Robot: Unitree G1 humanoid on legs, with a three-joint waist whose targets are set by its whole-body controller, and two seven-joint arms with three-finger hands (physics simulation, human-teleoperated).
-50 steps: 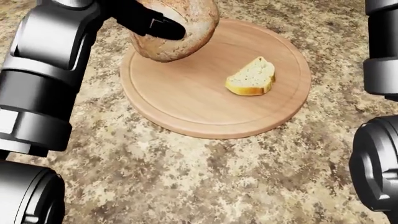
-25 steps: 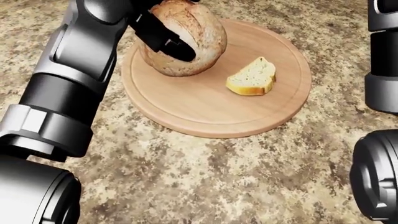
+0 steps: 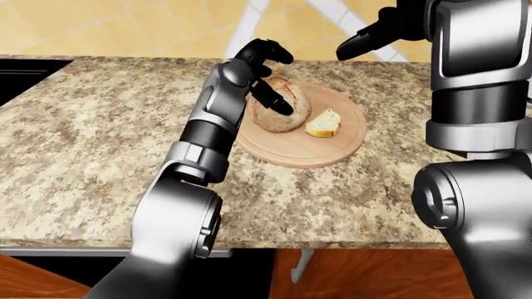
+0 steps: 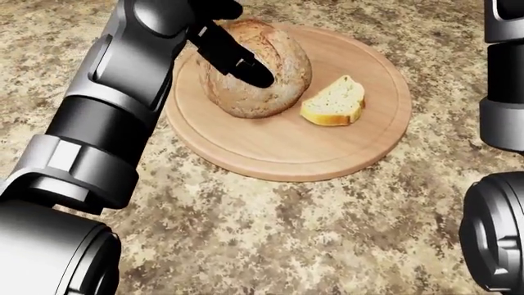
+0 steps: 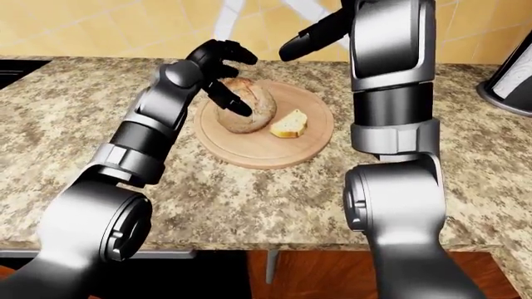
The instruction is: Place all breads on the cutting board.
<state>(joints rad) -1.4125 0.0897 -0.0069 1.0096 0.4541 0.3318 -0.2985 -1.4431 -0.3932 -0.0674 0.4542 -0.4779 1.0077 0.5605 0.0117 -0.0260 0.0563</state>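
The left robot hand [image 4: 233,46] rests over the round loaf [image 4: 258,70], its dark fingers [image 4: 239,61] draped across the loaf's upper left flank; whether they pinch the crust or merely lie on it, I cannot tell for sure, though in the eye views the upper fingers arch clear above the bread, which suggests a loosened grip. The loaf sits on the cutting board [image 4: 327,153], toward the board's upper left in the head view, and just beside it lies a bread slice [image 4: 334,103], also on the board.

The loaf looks crusty and firm outside, likely light for its bulk and yielding if squeezed hard; its domed shape calls for a wide grasp across the flanks, not the top. The slice looks thin, soft and crumbly, best taken by its crust edge.

The left arm reaches in from the left, elbow bent, forearm angled up toward the board. The right robot hand [image 3: 370,34] hangs high above the granite bench [image 4: 287,246], fingers extended and holding nothing. Both breads in view appear placed.
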